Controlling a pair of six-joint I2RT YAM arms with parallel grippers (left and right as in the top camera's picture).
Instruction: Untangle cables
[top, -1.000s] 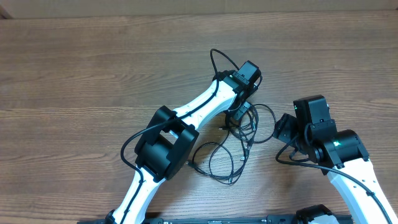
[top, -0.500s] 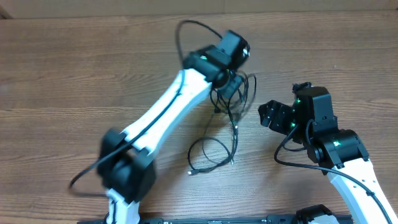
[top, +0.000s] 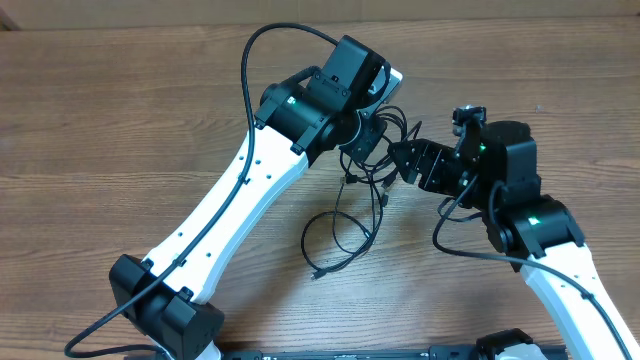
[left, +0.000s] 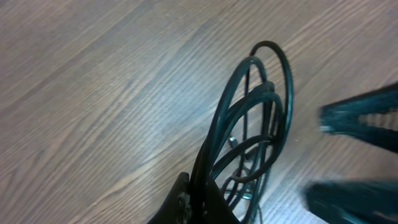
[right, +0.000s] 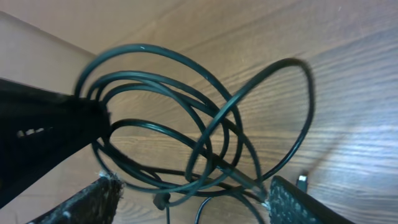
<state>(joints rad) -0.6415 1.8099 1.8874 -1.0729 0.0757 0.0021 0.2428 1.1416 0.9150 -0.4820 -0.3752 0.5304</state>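
The thin black cables, a tangle of coiled loops, hang pinched in the closed jaws of the left gripper. They are held up, probably so the loops spread; the lower ones trail onto the brown wooden table below. The right gripper faces them with jaws wide and the loops just ahead, likely to seize one strand.

surface: brown wood-grain table | lying on it: lower loops and one plug end of thin black cables | position: near centre
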